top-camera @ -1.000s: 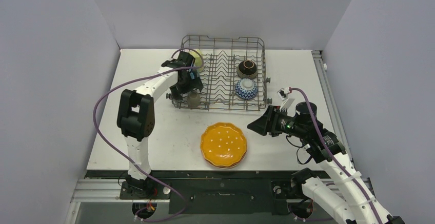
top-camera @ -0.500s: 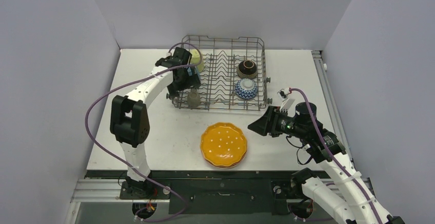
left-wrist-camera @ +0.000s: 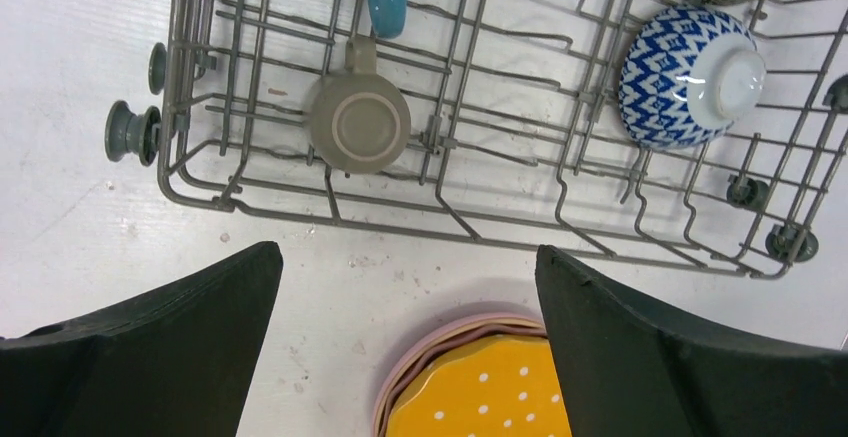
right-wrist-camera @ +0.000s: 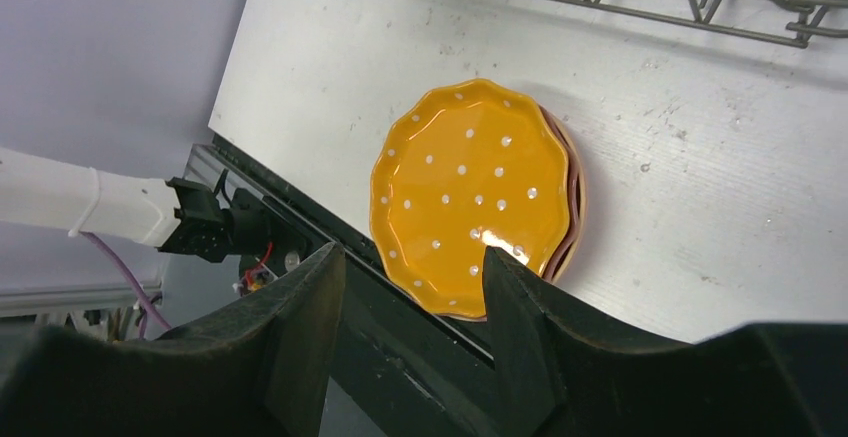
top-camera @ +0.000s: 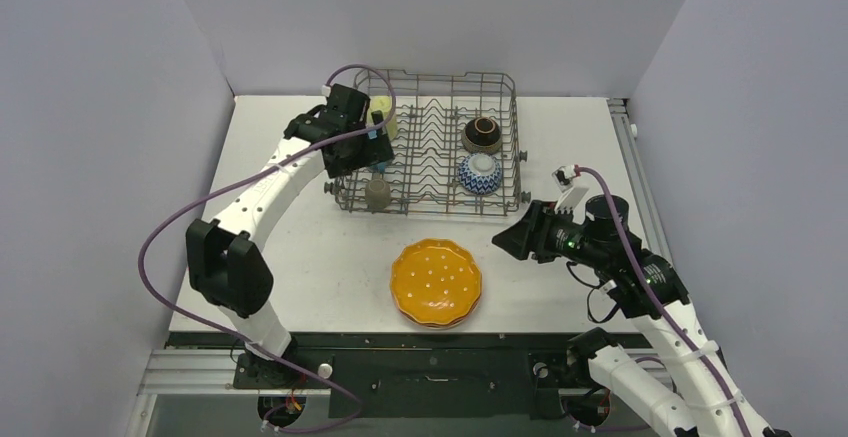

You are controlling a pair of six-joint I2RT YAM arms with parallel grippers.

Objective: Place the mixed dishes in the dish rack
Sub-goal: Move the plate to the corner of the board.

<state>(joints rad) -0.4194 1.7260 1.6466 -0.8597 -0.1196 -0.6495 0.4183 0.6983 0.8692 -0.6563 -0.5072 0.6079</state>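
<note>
Clearer on wrist cams, pink plate [left-wrist-camera: 468,319] beneath orange plate [left-wrist-camera: 480,397]

Orange white-dotted plate [top-camera: 436,284], blue-white patterned bowl [top-camera: 479,173]

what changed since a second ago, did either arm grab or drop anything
The left tool rose up from over the blue cup at the dish rack's left side, open and empty. The right tool shifted slightly right, open and empty. Nothing was grabbed or released. The mug, blue-white bowl, brown bowl and orange plate stack stayed put.
</note>
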